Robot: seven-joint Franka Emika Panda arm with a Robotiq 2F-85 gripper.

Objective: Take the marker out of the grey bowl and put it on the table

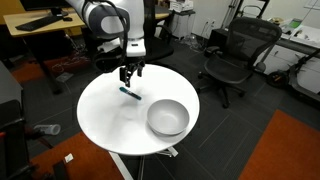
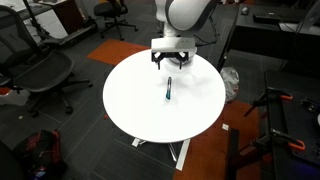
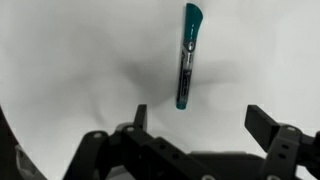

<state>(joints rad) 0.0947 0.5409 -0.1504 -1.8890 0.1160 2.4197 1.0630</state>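
Note:
The marker, dark with a teal part, lies flat on the white round table, apart from the grey bowl, which looks empty at the table's near right. My gripper hangs open just above the marker and holds nothing. In an exterior view the marker lies near the middle of the table, below the gripper; the bowl is partly seen there, behind the gripper. In the wrist view the marker lies on the white top, ahead of the open fingers.
Black office chairs stand around the table. A wooden desk is behind the arm. Orange carpet lies on the floor. A stand with cables is beside the table.

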